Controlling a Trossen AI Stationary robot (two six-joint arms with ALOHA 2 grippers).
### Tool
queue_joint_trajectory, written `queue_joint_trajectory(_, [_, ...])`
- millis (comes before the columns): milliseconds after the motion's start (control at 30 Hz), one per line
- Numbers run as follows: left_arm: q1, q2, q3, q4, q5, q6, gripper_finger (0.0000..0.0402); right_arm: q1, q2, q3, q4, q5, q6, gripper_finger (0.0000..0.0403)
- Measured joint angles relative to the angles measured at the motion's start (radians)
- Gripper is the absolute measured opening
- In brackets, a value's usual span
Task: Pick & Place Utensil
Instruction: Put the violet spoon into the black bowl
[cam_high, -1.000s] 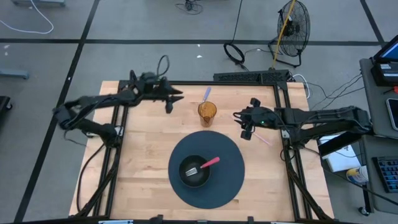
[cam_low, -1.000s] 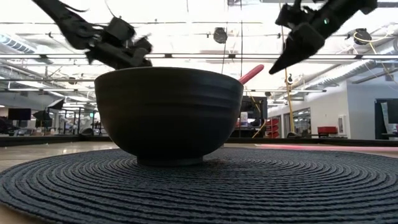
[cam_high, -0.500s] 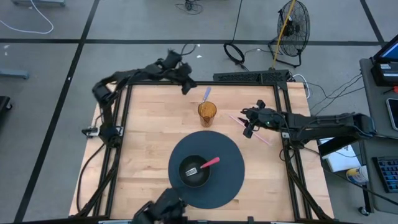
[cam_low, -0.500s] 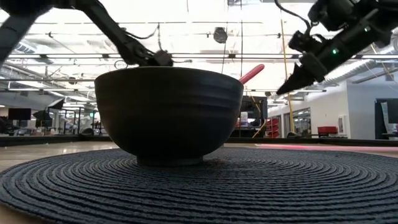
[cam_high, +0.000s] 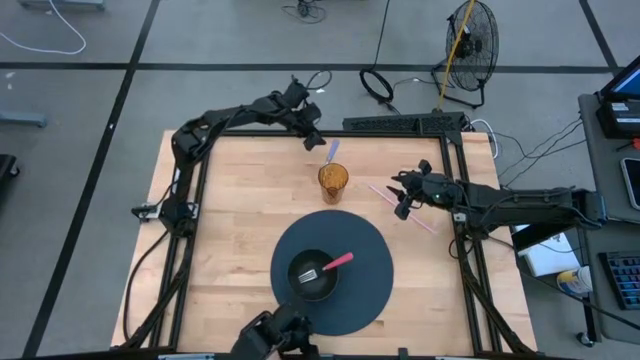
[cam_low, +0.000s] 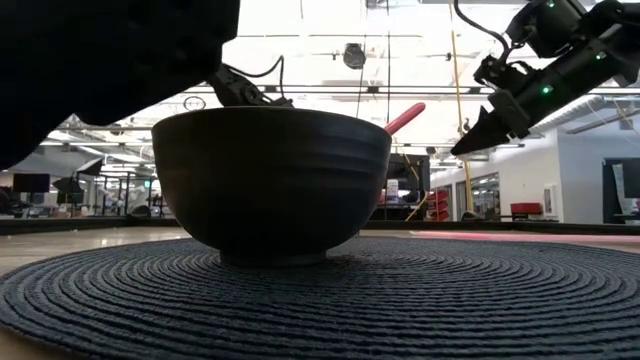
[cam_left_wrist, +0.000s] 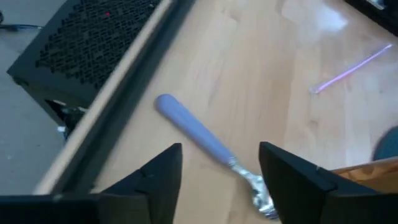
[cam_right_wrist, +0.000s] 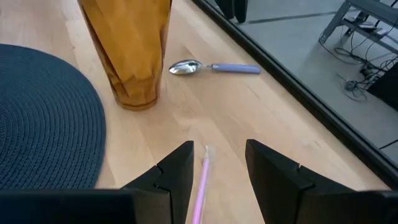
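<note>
A spoon with a lavender handle (cam_high: 333, 150) lies flat on the wood near the table's far edge, behind an amber cup (cam_high: 333, 181). My left gripper (cam_high: 316, 139) hovers open just beside and above it. In the left wrist view its fingers (cam_left_wrist: 221, 149) stand on either side of the spoon's handle (cam_left_wrist: 199, 134), touching nothing. My right gripper (cam_high: 402, 205) is open over a thin pink straw (cam_high: 412, 212) lying on the table's right part; the straw (cam_right_wrist: 202, 180) shows between its fingers (cam_right_wrist: 217, 155). A dark bowl (cam_high: 313, 276) on a round dark mat (cam_high: 365, 260) holds a pink-handled fork (cam_high: 335, 264).
The black frame rail (cam_high: 400, 124) runs along the far edge right behind the spoon. The cup (cam_right_wrist: 127, 43) stands between the spoon and the mat. A dark shape (cam_high: 275, 338) sits at the near edge and covers the low view's upper left (cam_low: 100, 60). Bare wood lies left of the mat.
My left arm has swung from the table's left part along the far edge toward the right, ending over the spoon. My right gripper has drifted a little toward the right edge and sunk lower over the straw. A dark shape has come in at the near edge.
</note>
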Motion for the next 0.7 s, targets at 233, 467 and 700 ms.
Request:
queue_joint_trajectory(233, [-0.072, 0.0, 0.0, 0.0, -0.143, -0.077, 0.0263, 0.0, -0.009, -0.042, 0.007, 0.002, 0.036, 0.0144])
queue_joint_trajectory(467, [-0.113, 0.0, 0.0, -0.002, -0.227, -0.166, 0.025, 0.0, -0.041, -0.082, 0.011, 0.002, 0.082, 0.0144])
queue_joint_trajectory(700, [-0.117, 0.0, 0.035, -0.016, -0.235, -0.299, 0.0226, 0.0, -0.083, -0.11, 0.012, 0.002, 0.081, 0.0144])
